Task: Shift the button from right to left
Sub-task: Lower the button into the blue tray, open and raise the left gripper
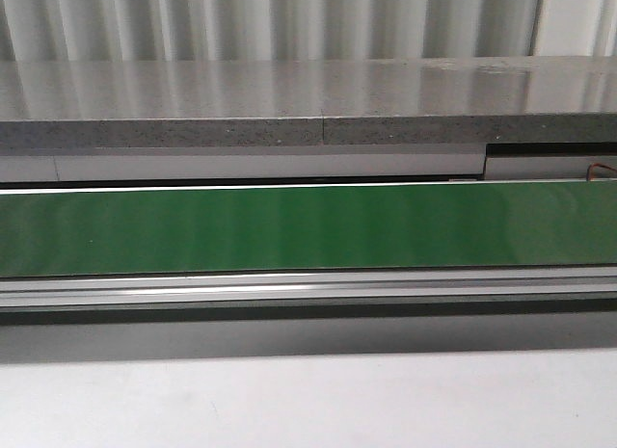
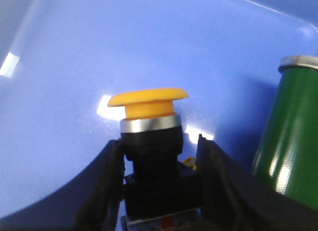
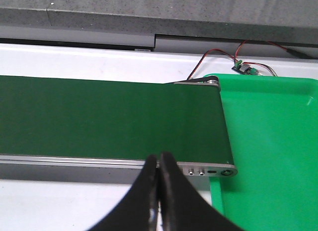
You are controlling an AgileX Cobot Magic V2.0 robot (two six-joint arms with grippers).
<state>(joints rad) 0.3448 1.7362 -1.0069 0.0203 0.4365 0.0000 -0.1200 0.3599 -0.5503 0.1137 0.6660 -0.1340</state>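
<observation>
The button (image 2: 149, 141) sits between the two black fingers (image 2: 102, 191) of the left tool (image 2: 159, 191). The fingers press on its black body from both sides, so the left tool is gripping it. Its yellow cap points up, with a silver ring just under the cap. Behind it is the inside of a blue tray (image 2: 124, 47), with bright spots of light on it. Just beside the button, on one side, stands a shiny green roller (image 2: 290, 126) with a silver end. It is near the tool's finger but not touching the button.

The right tool (image 3: 159, 191) is closed, with its two black fingers pressed together and nothing between them. It hangs over the near edge of a long green belt (image 3: 109, 121). A green tray (image 3: 268, 151) sits right at the end of the belt. Red and black wires (image 3: 218, 54) and a small green board (image 3: 242, 66) lie on the white worktop (image 3: 99, 62) behind.

The front view shows only the green belt (image 1: 308, 226), its silver rail (image 1: 308, 289) and a grey ledge (image 1: 289, 101) behind. No tool, tray or button shows there. Only the left wrist view shows the button, and only the right wrist view shows the green tray.
</observation>
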